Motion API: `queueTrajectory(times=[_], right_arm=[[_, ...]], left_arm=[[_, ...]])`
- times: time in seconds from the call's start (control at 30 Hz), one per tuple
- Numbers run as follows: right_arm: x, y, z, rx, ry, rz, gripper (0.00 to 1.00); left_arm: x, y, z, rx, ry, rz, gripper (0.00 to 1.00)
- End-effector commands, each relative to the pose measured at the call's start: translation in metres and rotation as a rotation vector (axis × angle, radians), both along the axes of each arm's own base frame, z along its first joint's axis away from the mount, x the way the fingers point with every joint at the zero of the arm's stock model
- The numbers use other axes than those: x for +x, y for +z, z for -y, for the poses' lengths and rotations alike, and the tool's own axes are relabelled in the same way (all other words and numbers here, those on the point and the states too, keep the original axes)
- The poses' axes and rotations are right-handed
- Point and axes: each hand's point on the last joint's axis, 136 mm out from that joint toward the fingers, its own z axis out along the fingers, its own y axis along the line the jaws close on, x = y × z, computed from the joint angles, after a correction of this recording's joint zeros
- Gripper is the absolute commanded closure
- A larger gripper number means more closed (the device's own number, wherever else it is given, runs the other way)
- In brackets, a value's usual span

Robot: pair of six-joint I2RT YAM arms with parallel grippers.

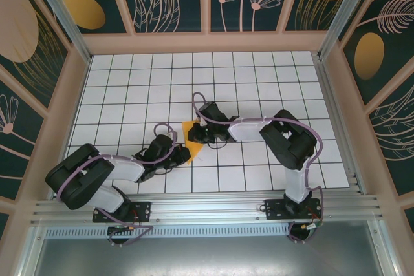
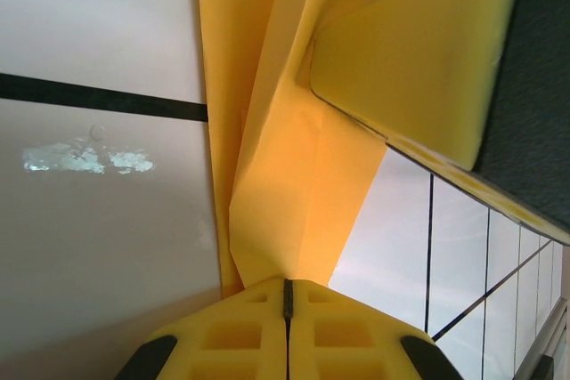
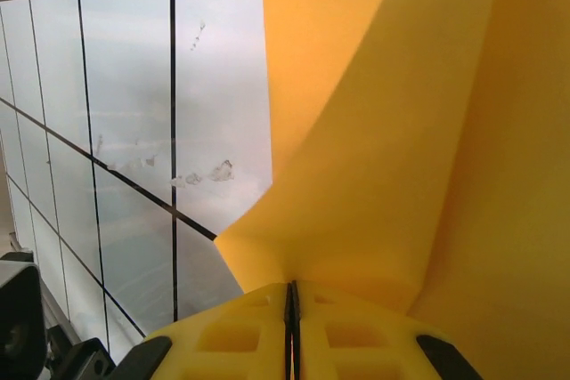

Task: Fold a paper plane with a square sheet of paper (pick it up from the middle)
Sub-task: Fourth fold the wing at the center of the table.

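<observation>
L gripper (image 2: 287, 298) at frame bottom, fingers pressed together, pinching folded paper (image 2: 298, 175). R gripper (image 3: 292, 298) same, nipping its edge. Paper mid-frame on grid table (image 1: 259, 82), half hidden by both low-bent arms.

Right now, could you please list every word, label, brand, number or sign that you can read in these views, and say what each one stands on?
None: there is no readable text here.
The orange-yellow paper is plain.
The white table carries only black grid lines.
The wall panels show only leaf and oval patterns.
</observation>
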Motion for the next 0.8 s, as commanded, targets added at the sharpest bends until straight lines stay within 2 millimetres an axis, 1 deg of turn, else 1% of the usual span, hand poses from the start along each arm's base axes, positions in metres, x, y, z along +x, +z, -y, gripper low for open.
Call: queueTrajectory(times=[0.0,0.1,0.33,0.4,0.6,0.77], right_arm=[[0.007,0.0,0.002,-0.012,-0.003,0.008,0.87],[0.013,-0.011,0.008,-0.03,-0.023,0.001,0.88],[0.031,-0.021,0.015,-0.036,-0.044,-0.008,0.88],[0.037,-0.022,0.017,-0.034,-0.054,-0.009,0.88],[0.057,-0.013,0.018,-0.026,-0.078,0.008,0.88],[0.071,-0.018,0.023,-0.044,-0.098,0.006,0.87]], left_arm=[[-0.03,-0.052,-0.03,0.193,-0.012,-0.169,0.95],[-0.032,-0.055,-0.032,0.202,-0.012,-0.179,0.95],[-0.038,-0.063,-0.038,0.237,-0.02,-0.202,0.97],[-0.041,-0.067,-0.04,0.25,-0.025,-0.211,0.97],[-0.046,-0.076,-0.046,0.28,-0.026,-0.232,0.98],[-0.047,-0.08,-0.047,0.29,-0.029,-0.242,0.98]])
